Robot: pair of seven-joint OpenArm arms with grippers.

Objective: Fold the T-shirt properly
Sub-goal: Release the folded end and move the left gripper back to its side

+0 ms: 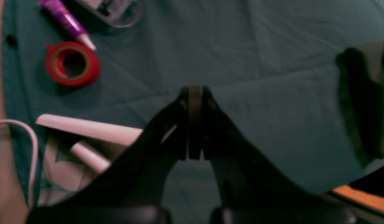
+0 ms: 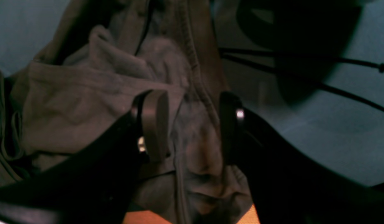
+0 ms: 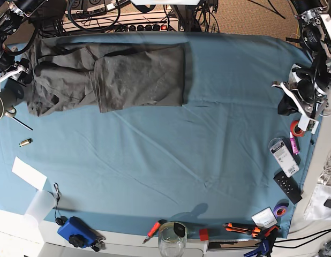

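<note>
The dark grey T-shirt [image 3: 109,75] lies wrinkled at the table's far left corner, part folded over itself, on the teal cloth [image 3: 171,155]. My right gripper [image 2: 192,124] stands open at the shirt's left end, its fingers [image 2: 154,124] either side of a stitched seam of the T-shirt [image 2: 86,102]; the fabric runs between the jaws unpinched. In the base view that right gripper [image 3: 18,75] is at the left edge. My left gripper [image 1: 195,93] is shut on nothing above bare teal cloth, far from the shirt, at the right side [image 3: 287,106].
Near the left gripper are a red tape roll [image 1: 72,63] and a purple tube [image 1: 66,18]. A remote [image 3: 287,187] lies on the right. Hand tools [image 3: 246,229], a glass jar [image 3: 172,241] and a blue device [image 3: 77,233] line the front edge. Black cables [image 2: 304,59] cross beside the right gripper.
</note>
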